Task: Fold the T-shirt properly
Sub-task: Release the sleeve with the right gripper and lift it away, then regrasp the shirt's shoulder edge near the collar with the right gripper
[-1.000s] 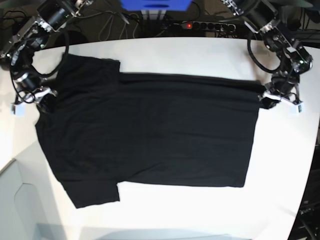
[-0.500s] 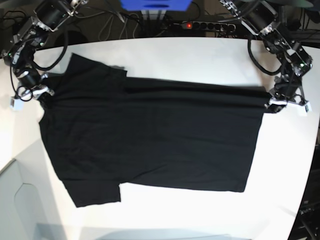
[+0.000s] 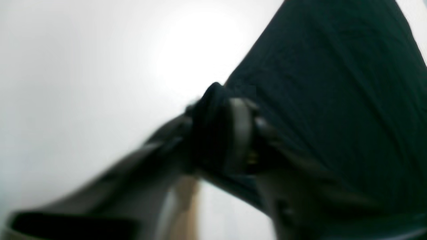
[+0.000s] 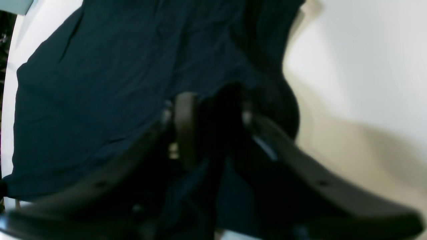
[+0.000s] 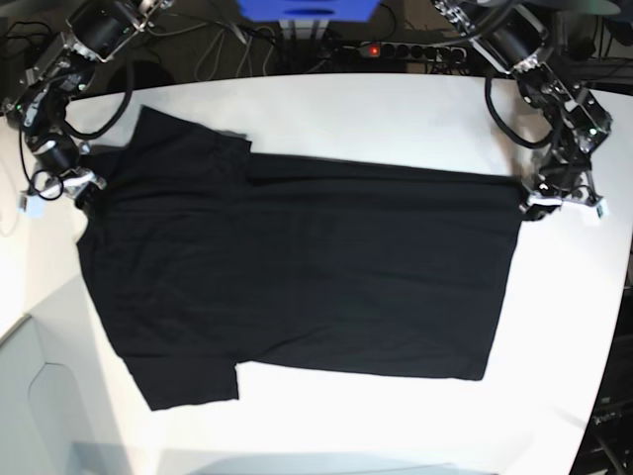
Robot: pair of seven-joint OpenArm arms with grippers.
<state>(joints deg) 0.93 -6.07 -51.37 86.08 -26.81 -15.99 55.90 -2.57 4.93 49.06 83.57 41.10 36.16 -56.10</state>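
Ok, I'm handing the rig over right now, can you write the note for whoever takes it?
Left gripper: at the T-shirt's far hem corner; wrist view too blurred to tell open from shut.
Right gripper: at the shirt's collar-end edge; grip equally unclear.
T-shirt: spread flat on the white table, plain black side up, both sleeves out.
Done: laid out.
Left: every fold.

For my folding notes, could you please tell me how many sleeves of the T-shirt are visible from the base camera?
2. One sleeve lies at the far edge of the T-shirt; the other sleeve lies at the near edge. Both are at the end by the right gripper.
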